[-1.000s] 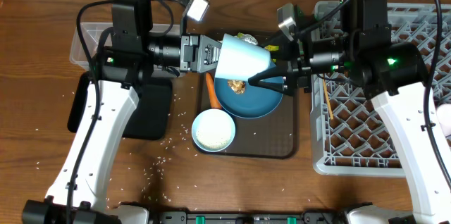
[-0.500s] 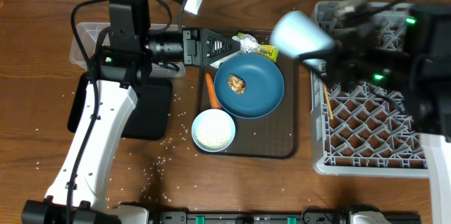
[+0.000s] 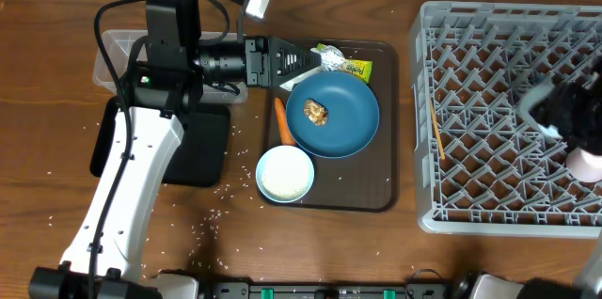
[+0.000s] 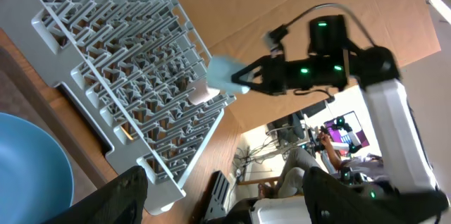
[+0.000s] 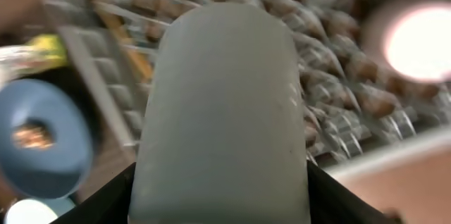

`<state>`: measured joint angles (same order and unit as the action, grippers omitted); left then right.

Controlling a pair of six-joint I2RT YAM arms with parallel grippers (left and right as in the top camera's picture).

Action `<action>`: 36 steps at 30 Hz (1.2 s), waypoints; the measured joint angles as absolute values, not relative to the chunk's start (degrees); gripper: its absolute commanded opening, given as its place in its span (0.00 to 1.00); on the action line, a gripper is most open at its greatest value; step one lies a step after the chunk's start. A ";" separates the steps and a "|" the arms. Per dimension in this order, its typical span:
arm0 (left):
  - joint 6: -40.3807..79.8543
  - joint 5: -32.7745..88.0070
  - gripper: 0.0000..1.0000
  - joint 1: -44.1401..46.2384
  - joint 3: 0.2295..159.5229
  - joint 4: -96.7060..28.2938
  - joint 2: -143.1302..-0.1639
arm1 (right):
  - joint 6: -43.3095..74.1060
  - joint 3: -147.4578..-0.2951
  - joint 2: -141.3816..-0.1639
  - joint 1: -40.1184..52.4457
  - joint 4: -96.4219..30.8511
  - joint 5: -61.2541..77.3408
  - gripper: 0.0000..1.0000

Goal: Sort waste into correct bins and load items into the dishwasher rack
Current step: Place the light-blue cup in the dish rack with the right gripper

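Observation:
My right gripper (image 5: 222,203) is shut on a small white cup (image 5: 222,104) that fills the right wrist view, over the grey dishwasher rack (image 3: 489,73). In the overhead view that arm is a dark blur (image 3: 564,106) at the rack's right side. A pink-inside cup (image 3: 588,163) sits in the rack. My left gripper (image 3: 287,62) hangs open and empty above the brown tray's back-left corner. The blue plate (image 3: 343,116) carries a brown food lump (image 3: 317,112). Beside it lie the carrot (image 3: 281,122), the white bowl (image 3: 285,173) and the snack wrapper (image 3: 343,61).
The brown serving tray (image 3: 376,191) holds the plate and bowl. A clear tub (image 3: 111,50) and a black tray (image 3: 202,144) lie under my left arm. Rice grains (image 3: 212,214) are scattered over the wood. A chopstick (image 3: 436,130) lies in the rack.
The left gripper opened and let go of the cup. The right gripper carried the cup away to the right, over the rack. The left arm stayed put.

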<state>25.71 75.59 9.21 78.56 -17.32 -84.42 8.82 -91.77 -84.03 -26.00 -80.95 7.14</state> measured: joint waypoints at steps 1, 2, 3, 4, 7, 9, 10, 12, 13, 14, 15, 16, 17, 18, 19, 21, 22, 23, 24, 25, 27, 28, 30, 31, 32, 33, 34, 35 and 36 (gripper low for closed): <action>25.71 75.59 0.72 9.21 78.56 -17.30 -84.42 | 9.30 -91.74 -85.10 -26.61 -81.60 5.98 0.58; 25.71 75.59 0.71 9.21 78.56 -17.32 -84.42 | 10.04 -91.74 -86.63 -27.22 -82.32 4.54 0.59; 25.71 75.55 0.72 9.21 78.56 -17.32 -84.42 | 10.55 -91.74 -88.29 -27.79 -82.94 3.29 0.58; 25.71 75.48 0.71 9.21 78.56 -17.30 -84.42 | 10.79 -91.72 -89.36 -28.21 -83.09 2.66 0.58; 25.71 75.42 0.71 9.21 78.56 -17.32 -84.42 | 11.62 -91.70 -93.49 -28.73 -83.55 0.78 0.58; 25.71 75.42 0.71 9.21 78.56 -17.32 -84.42 | 11.81 -91.68 -95.33 -28.75 -83.31 0.10 0.58; 25.71 75.40 0.71 9.21 78.56 -17.30 -84.42 | 11.92 -91.68 -96.20 -28.75 -82.89 -0.08 0.58; 25.71 75.42 0.71 9.21 78.56 -17.32 -84.42 | 12.03 -91.68 -97.54 -28.75 -81.78 -0.21 0.58; 25.71 75.42 0.71 9.21 78.56 -17.32 -84.42 | 12.05 -91.68 -98.13 -28.75 -81.21 -0.21 0.58; 25.71 75.42 0.72 9.21 78.56 -17.32 -84.42 | 12.14 -91.68 -98.63 -28.75 -80.99 -0.21 0.58; 25.71 75.42 0.71 9.21 78.56 -17.32 -84.42 | 12.19 -91.68 -99.11 -28.75 -81.10 -0.21 0.59; 25.71 75.42 0.71 9.21 78.56 -17.32 -84.42 | 12.25 -91.68 -99.53 -28.75 -81.32 -0.21 0.64; 25.71 75.42 0.71 9.21 78.56 -17.34 -84.42 | 12.45 -91.68 -99.94 -28.75 -81.54 -0.12 0.75; 25.71 75.42 0.71 9.21 78.56 -17.34 -84.42 | 12.80 -91.68 -100.29 -28.75 -81.69 -0.12 0.80; 25.71 75.42 0.71 9.21 78.56 -17.34 -84.42 | 13.02 -91.68 -100.55 -28.75 -81.73 -0.08 0.82; 25.71 75.42 0.71 9.21 78.56 -17.37 -84.42 | 12.93 -91.66 -100.84 -28.75 -81.84 0.03 0.84; 25.71 75.42 0.72 9.21 78.56 -17.37 -84.42 | 12.91 -91.66 -100.86 -28.75 -81.84 0.05 0.85; 25.71 75.42 0.71 9.21 78.56 -17.39 -84.42 | 12.95 -91.66 -100.86 -28.75 -81.89 0.14 0.87; 25.71 75.42 0.71 9.21 78.56 -17.37 -84.42 | 12.95 -91.68 -100.86 -28.75 -81.95 0.21 0.88; 25.71 75.42 0.71 9.21 78.56 -17.37 -84.42 | 13.02 -91.70 -100.86 -28.75 -82.02 0.30 0.88; 25.69 75.37 0.66 9.21 78.56 -17.39 -84.42 | 12.86 -91.94 -100.82 -28.75 -82.21 1.21 0.88; 25.67 75.16 0.61 9.21 78.56 -17.47 -84.42 | 12.47 -92.25 -100.68 -28.75 -82.21 2.46 0.88; 25.47 74.28 0.59 9.21 78.56 -18.11 -84.42 | 10.94 -93.19 -99.92 -28.73 -81.78 6.04 0.88; 25.12 73.25 0.59 9.21 78.56 -19.11 -84.42 | 9.82 -93.71 -99.11 -28.69 -81.14 8.58 0.88; 24.62 71.85 0.59 9.23 78.59 -20.60 -84.42 | 9.13 -94.15 -98.26 -28.64 -80.53 10.79 0.89; 23.59 69.14 0.59 9.52 78.63 -23.22 -84.40 | 8.05 -94.56 -96.75 -28.53 -79.31 14.02 0.90; 22.37 65.58 0.59 9.85 78.65 -26.79 -84.33 | 7.14 -95.00 -94.63 -28.25 -77.71 17.45 0.90; 21.08 62.08 0.59 10.31 78.56 -29.63 -84.31 | 6.68 -95.42 -92.62 -27.88 -76.53 20.01 0.90; 19.79 57.54 0.60 11.00 78.56 -33.04 -84.31 | 6.24 -95.70 -90.43 -27.29 -75.22 22.20 0.90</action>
